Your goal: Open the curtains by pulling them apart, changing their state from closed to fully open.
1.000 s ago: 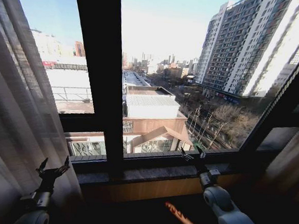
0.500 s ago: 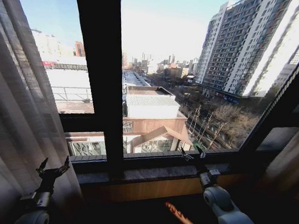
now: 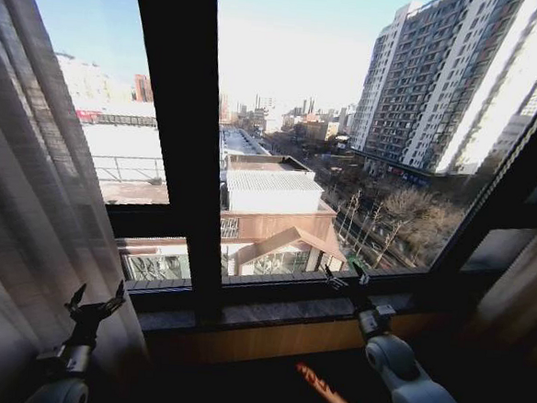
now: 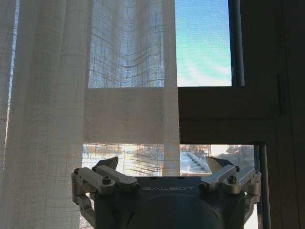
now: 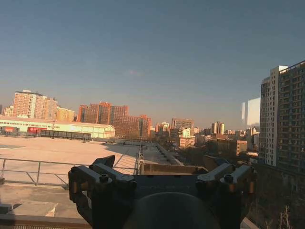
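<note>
A sheer white pleated curtain (image 3: 25, 194) hangs bunched along the left side of the window, and the glass beside it is uncovered. In the left wrist view the same curtain (image 4: 57, 119) covers about half the pane, its edge hanging straight down beyond the fingers. My left gripper (image 3: 98, 298) stands open low at the left, just in front of the curtain's lower part, holding nothing. The left gripper (image 4: 162, 162) shows both fingers spread wide. My right gripper (image 3: 344, 279) is open near the window sill at the right, and in its own view the right gripper (image 5: 159, 162) faces bare glass.
A thick dark window post (image 3: 177, 131) splits the glass. A stone sill (image 3: 270, 310) runs below the window, with a wooden panel under it. Dim brownish fabric (image 3: 524, 302) hangs at the far right edge.
</note>
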Tool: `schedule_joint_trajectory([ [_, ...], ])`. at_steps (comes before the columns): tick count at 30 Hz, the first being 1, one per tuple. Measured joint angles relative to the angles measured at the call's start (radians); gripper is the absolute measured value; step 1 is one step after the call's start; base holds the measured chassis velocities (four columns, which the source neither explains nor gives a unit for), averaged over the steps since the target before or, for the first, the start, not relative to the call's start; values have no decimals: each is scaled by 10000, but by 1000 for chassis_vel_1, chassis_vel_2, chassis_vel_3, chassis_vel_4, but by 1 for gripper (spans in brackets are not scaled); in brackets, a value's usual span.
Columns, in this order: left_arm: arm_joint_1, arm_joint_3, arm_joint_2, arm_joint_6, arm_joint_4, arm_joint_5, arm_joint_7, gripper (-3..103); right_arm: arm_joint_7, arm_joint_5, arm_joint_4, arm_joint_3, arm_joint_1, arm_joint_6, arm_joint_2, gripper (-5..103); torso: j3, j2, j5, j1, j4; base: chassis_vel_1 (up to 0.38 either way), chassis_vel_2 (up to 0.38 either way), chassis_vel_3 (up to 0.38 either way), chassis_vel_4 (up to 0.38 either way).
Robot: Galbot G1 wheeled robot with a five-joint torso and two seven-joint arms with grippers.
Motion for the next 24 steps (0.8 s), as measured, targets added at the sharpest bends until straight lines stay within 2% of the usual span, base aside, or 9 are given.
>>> schedule_joint_trajectory([
  [24,0,0,0,0,0,0,0,100,0,0,0,0,0,0,0,100,0,0,0,0,0,0,0,0,0],
])
